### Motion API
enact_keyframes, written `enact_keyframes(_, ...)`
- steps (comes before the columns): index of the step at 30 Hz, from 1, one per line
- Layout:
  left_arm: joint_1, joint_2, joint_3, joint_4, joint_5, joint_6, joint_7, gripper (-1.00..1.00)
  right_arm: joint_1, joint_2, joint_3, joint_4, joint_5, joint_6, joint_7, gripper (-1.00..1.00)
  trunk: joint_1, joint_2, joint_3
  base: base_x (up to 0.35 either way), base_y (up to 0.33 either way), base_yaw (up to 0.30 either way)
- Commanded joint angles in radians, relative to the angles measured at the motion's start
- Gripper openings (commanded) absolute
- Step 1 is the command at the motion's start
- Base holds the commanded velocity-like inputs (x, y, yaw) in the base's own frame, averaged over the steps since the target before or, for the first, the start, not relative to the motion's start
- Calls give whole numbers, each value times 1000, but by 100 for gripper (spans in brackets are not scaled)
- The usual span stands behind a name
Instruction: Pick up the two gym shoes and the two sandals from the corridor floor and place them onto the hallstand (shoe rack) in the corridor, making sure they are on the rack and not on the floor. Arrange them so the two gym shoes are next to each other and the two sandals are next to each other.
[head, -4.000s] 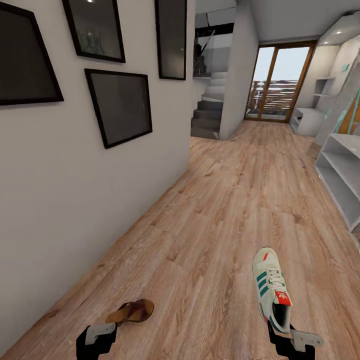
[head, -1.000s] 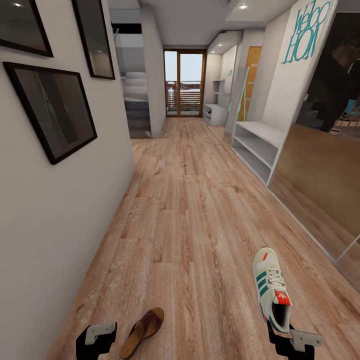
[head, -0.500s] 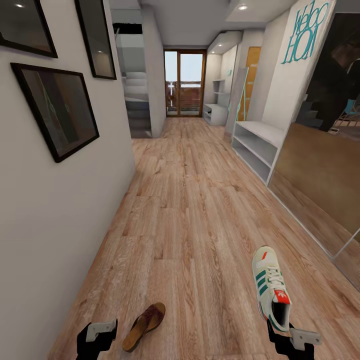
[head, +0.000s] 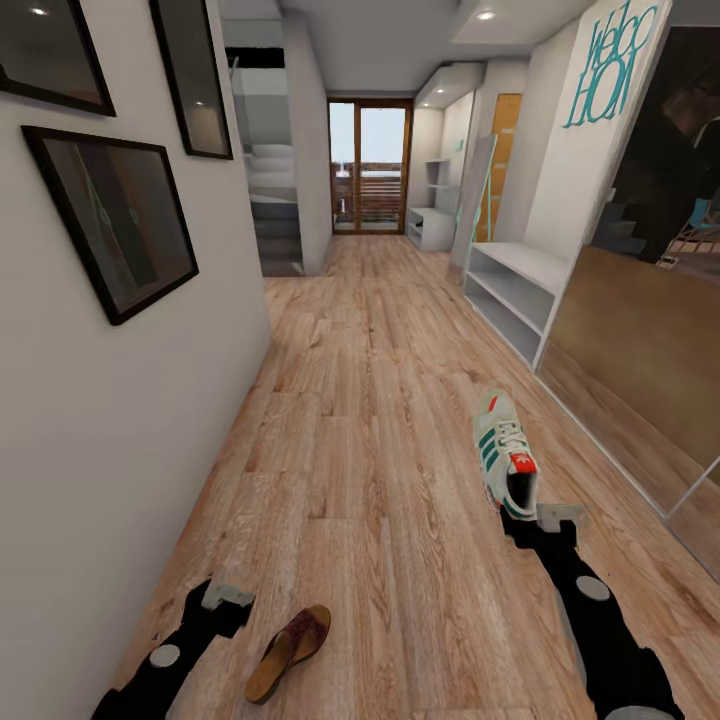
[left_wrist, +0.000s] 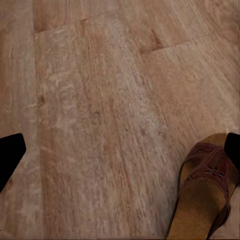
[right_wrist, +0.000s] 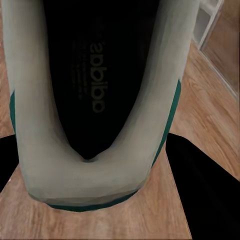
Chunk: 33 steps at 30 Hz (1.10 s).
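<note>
Off-white leather forms the lace-up gym shoe with green side stripes (head: 503, 452), which the right gripper (head: 540, 520) pinches by the heel above the light brown wood-plank corridor floor (head: 370, 400), toe toward twelve o'clock. In the right wrist view the same shoe (right_wrist: 95, 105) has its dark insole printed "adidas", running sideways from bottom to top, with black fingers at either side of the heel. A red tongue patch carries a white logo too small to read. Teal lettering (head: 610, 65) on the wall at two o'clock begins "Welco" above "HOM", cut off by a dark panel.

At about seven o'clock the left gripper (head: 228, 598) hangs spread apart, holding nothing, just beside a flat dark-brown open sandal (head: 288, 652) lying on the floor. The left wrist view shows that sandal (left_wrist: 207, 192) near one fingertip.

The pale-grey hallstand with two open shelf compartments (head: 515, 290) stands along the right wall at one o'clock. Bare planks run between it and the picture-hung left wall (head: 120, 400), up to the glass door (head: 368, 165) at twelve.
</note>
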Motion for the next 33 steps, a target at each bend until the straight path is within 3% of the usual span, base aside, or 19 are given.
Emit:
enact_keyframes(1,-21,-1,3,0,-16,42,-12,100,-10,3,0,-30,8,30,10,-100,0,0,-1,0,0,0)
enact_keyframes(6,-72,-1,-32,0,-27,128,-20,100,-24,5,7,-88,-14,105,40,-100,0,0,-1,0,0,0)
enact_keyframes(13,-79,-13,-122,-7,-28,147,-13,100,-26,-4,2,-106,-17,122,160,-100,0,0,-1,0,0,0)
enact_keyframes(18,-77,-23,-162,-15,-27,151,-18,100,-27,-5,4,-121,-17,126,196,-100,0,0,-1,0,0,0)
enact_keyframes(28,-94,-25,-181,-16,-24,155,-22,100,-26,-5,4,-132,-16,128,205,-100,31,-56,-26,0,0,0)
enact_keyframes(33,-129,-17,-182,-12,-25,159,-23,100,-26,-5,3,-133,-15,129,206,-100,50,-91,-43,0,0,0)
